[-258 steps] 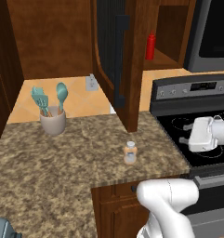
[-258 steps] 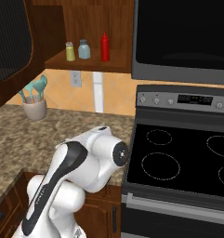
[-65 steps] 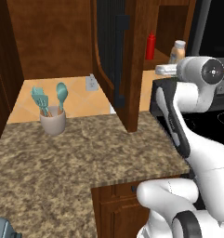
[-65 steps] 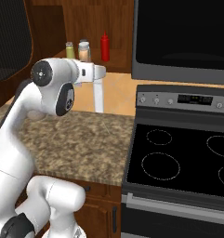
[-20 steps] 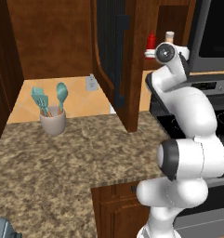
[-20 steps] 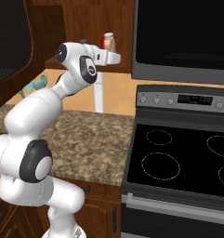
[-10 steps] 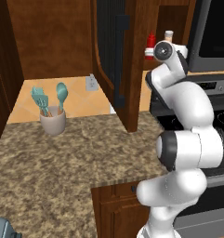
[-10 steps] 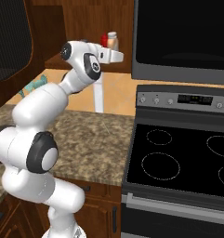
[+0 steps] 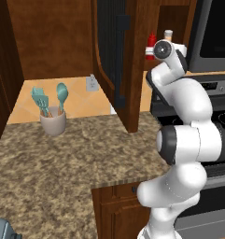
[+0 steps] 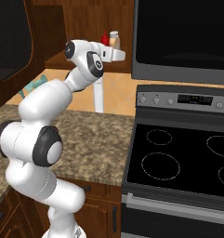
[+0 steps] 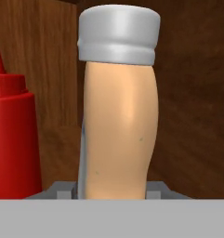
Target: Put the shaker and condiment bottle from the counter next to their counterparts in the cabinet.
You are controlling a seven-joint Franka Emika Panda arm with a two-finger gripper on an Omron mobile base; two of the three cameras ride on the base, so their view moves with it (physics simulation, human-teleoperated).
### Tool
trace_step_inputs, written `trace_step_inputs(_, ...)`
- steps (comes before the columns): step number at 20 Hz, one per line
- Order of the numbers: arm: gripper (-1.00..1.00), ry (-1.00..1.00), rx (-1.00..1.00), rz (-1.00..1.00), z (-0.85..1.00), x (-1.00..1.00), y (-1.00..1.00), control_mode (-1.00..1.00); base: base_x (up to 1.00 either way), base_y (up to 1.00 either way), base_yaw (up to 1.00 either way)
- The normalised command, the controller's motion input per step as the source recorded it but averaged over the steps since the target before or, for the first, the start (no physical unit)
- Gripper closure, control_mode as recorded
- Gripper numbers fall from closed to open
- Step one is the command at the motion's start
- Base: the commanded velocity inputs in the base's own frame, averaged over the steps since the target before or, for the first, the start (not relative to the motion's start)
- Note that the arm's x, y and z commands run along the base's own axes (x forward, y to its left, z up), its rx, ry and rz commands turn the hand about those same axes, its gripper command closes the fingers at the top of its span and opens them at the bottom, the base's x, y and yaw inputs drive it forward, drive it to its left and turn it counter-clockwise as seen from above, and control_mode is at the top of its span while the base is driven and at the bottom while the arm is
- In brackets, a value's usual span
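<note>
We see a smooth tan condiment bottle with a matt grey metal-looking cap, next to a glossy red plastic bottle (image 11: pixel 11 135). The cabinet (image 11: pixel 192 93) is grainy reddish-brown wood, and the counter (image 9: pixel 81 154) looks like speckled granite.

Tan condiment bottle w/ grey cap, red bottle (image 11: pixel 11 135), reddish-brown cabinet (image 9: pixel 128 70), speckled brown counter (image 9: pixel 62 158)

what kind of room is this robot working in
A rendered home kitchen, by the look of it: a speckled granite-look counter, a black glass-top stove, and a crock of utensils beside an open wooden wall cabinet.
</note>
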Motion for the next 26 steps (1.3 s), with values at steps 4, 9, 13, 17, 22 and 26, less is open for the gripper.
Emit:
trace_step_inputs(4, 1.0, 0.0, 0.0, 0.0, 0.0, 0.07, 0.0, -1.0, 0.0, 0.0, 0.0)
trace_step_inputs(9, -1.0, 0.0, 0.0, 0.0, 0.0, 0.07, 0.0, -1.0, 0.0, 0.0, 0.0)
trace_step_inputs(13, -1.0, 0.0, 0.0, 0.0, 0.0, 0.04, -0.03, -1.0, 0.0, 0.0, 0.0)
trace_step_inputs(17, -1.0, 0.0, 0.0, 0.0, 0.0, 0.0, -0.07, -1.0, 0.0, 0.0, 0.0)
trace_step_inputs(22, -1.0, 0.0, 0.0, 0.0, 0.0, 0.0, -0.06, -1.0, 0.0, 0.0, 0.0)
trace_step_inputs(26, -1.0, 0.0, 0.0, 0.0, 0.0, 0.0, -0.04, -1.0, 0.0, 0.0, 0.0)
